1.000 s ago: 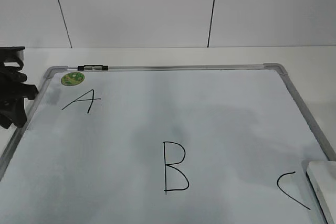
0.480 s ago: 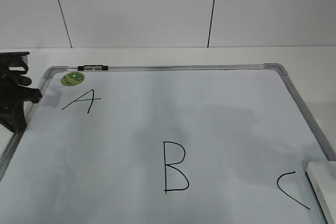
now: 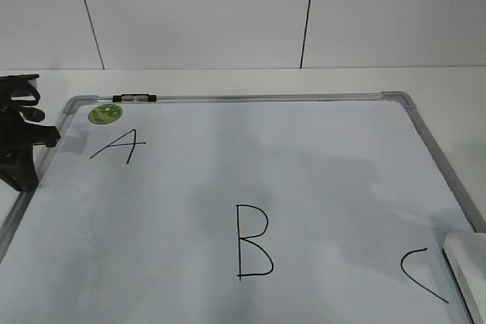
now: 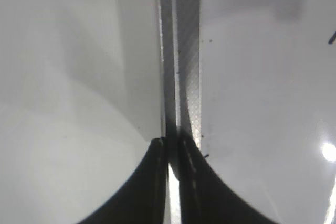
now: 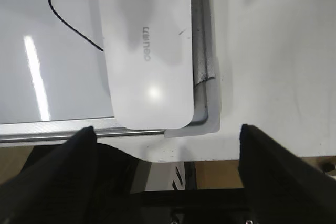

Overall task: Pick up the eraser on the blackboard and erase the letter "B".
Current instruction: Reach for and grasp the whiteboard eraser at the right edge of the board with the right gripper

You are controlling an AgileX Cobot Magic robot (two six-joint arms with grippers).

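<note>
The blackboard (image 3: 304, 172) lies flat with the letter "B" (image 3: 253, 252) at front centre. The white eraser (image 3: 467, 271) rests on the board's front right corner, next to the "C" (image 3: 421, 275). In the right wrist view the eraser (image 5: 147, 51) shows grey lettering and lies just ahead of my right gripper (image 5: 168, 132), which is open wide and empty, below the board's frame. My left gripper (image 3: 19, 142) sits at the board's left edge. In the left wrist view it (image 4: 172, 148) is shut, empty, above the grey frame (image 4: 186, 51).
An "A" (image 3: 118, 146) and a green sticker (image 3: 105, 114) are at the board's far left. A marker pen (image 3: 134, 98) lies on the far frame. The white table (image 3: 448, 85) surrounds the board, and its front edge (image 5: 210, 158) is near the right gripper.
My left gripper has stayed at the board's left edge. The eraser and the letters have not moved.
</note>
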